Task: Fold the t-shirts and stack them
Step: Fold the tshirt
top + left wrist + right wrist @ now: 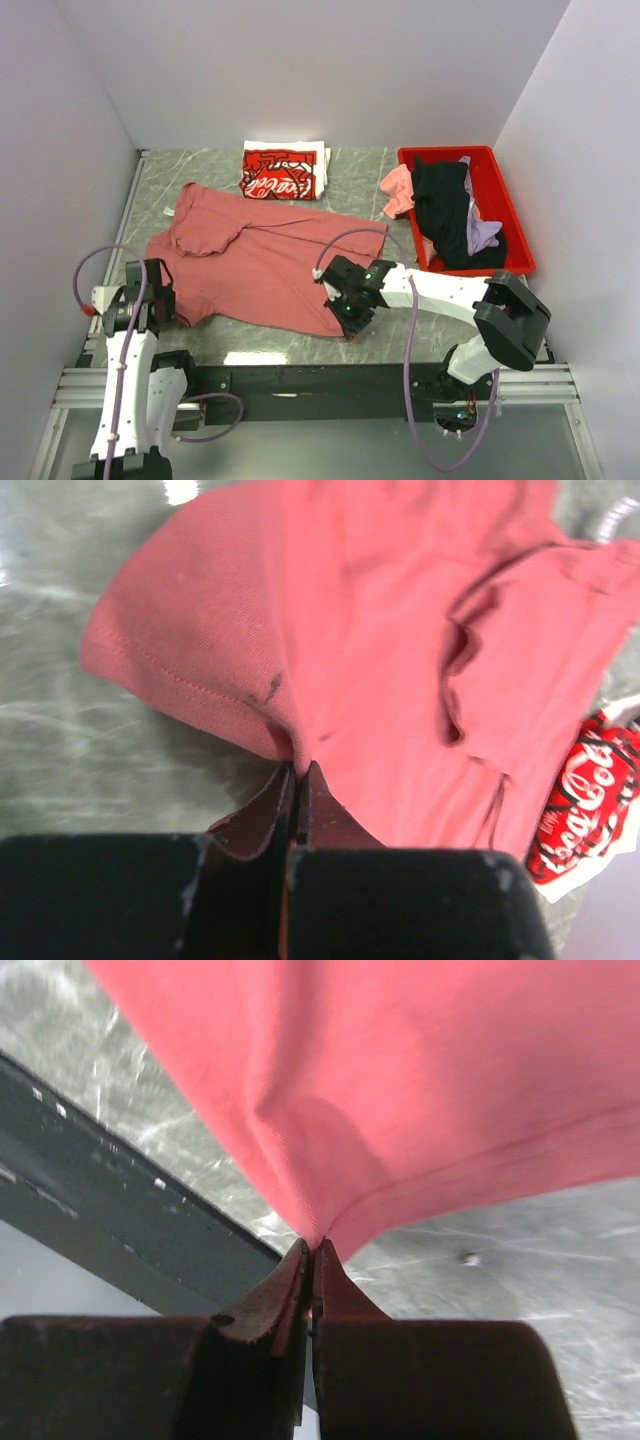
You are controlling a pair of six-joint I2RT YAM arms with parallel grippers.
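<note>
The dusty-rose t-shirt (265, 262) lies spread on the marble table, one sleeve folded over near its collar. My left gripper (158, 306) is shut on its near sleeve; the wrist view shows cloth (340, 640) pinched between the tips (298, 770). My right gripper (350, 312) is shut on the near-right hem corner, the cloth (420, 1090) lifted a little off the table at the tips (312, 1245). A folded red-and-white logo t-shirt (282, 172) lies at the back; it also shows in the left wrist view (590, 800). Black, pink and lavender tees (450, 205) lie heaped in the bin.
The red plastic bin (512, 215) stands at the back right against the wall. White walls close in the table on three sides. The dark front rail (120, 1190) runs just below the right gripper.
</note>
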